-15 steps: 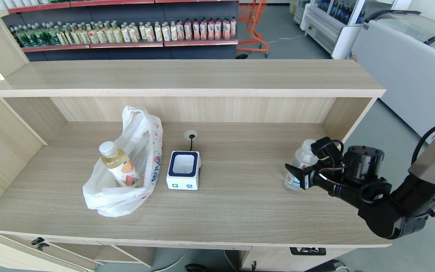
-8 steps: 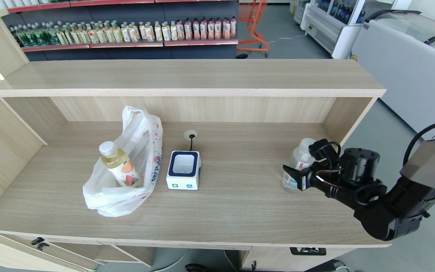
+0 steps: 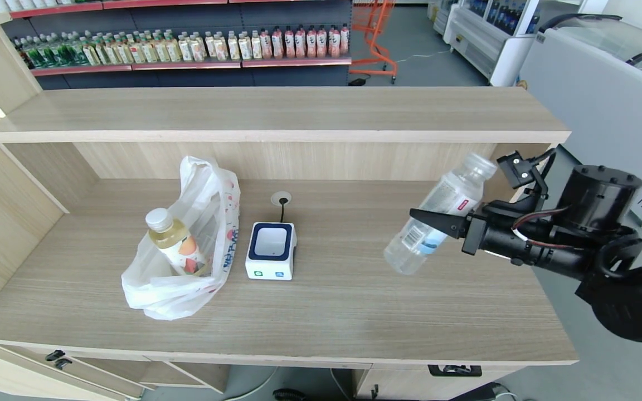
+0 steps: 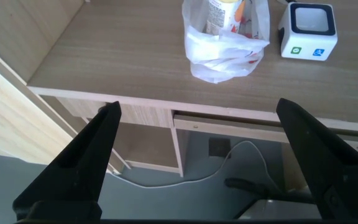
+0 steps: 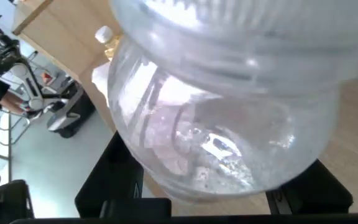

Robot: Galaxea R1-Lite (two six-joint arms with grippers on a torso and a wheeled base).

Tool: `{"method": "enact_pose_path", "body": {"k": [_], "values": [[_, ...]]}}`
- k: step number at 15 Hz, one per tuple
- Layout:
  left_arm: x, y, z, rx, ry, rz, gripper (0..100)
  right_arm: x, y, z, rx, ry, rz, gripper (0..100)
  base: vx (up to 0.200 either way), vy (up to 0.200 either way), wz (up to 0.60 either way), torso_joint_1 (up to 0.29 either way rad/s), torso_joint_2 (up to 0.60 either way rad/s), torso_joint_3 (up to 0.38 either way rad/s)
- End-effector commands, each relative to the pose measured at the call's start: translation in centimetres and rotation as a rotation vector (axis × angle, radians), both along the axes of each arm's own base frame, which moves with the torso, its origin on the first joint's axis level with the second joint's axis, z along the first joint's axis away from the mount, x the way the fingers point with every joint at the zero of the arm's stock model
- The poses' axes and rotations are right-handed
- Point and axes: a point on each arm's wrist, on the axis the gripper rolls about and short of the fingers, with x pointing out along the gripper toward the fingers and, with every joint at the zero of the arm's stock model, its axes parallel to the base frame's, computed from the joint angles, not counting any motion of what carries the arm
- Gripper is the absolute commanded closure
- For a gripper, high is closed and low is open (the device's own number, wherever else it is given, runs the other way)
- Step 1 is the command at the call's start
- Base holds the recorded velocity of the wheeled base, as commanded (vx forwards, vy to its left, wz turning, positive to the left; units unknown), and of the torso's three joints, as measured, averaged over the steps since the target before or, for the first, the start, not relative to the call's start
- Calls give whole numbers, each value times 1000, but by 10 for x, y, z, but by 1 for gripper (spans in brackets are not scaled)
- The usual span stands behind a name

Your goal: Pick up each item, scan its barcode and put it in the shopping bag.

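Gripping a clear water bottle (image 3: 453, 194) around its middle, the right end effector (image 3: 438, 217) has its fingers pinched on either side of the label; we see the bottle held off the counter (image 3: 354, 301), above its right part, with nothing under its base. It is tilted, the cap pointing up and toward the back right corner, the base pointing down and toward the middle of the counter; from the right wrist camera the rounded shoulder of the bottle sits between the two dark fingers.

The scanner (image 3: 271, 250), a small white box with a dark-framed window on top, stands near the middle of the counter, well apart from the held bottle; its cable runs back into a round hole (image 3: 281, 197) in the counter just behind it. Just beside the scanner, on the left, we find the white shopping bag (image 3: 159, 289), slumped open on the counter; a bottle of pale tea (image 3: 173, 239) with a white cap leans inside it, cap toward the left.

The left end effector (image 4: 199, 104) hangs in front of the counter's near edge and higher than its top, its two fingers spread wide with nothing between them; past them we see the bag and the scanner from the front.

Beyond the counter's raised back ledge, a store shelf (image 3: 187, 47) carries a row of drink bottles; a white freezer chest (image 3: 605, 83) stands off to the right.
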Motion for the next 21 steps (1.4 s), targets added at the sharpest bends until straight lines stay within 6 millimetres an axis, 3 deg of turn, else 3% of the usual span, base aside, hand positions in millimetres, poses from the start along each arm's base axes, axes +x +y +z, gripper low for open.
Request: {"method": "enact_pose_path", "body": {"k": [1, 5, 11, 21], "values": [[0, 0, 0, 0, 0, 0, 0, -39, 3, 27, 32, -52, 140, 100, 0, 0, 0, 0, 0, 0], [0, 0, 0, -1, 0, 0, 0, -73, 28, 33, 42, -72, 292, 100, 0, 0, 0, 0, 0, 0], [0, 0, 0, -1, 0, 0, 0, -94, 47, 43, 110, 14, 406, 100, 0, 0, 0, 0, 0, 0], [0, 0, 0, 0, 0, 0, 0, -98, 43, 38, 124, 80, 404, 100, 0, 0, 0, 0, 0, 0]]}}
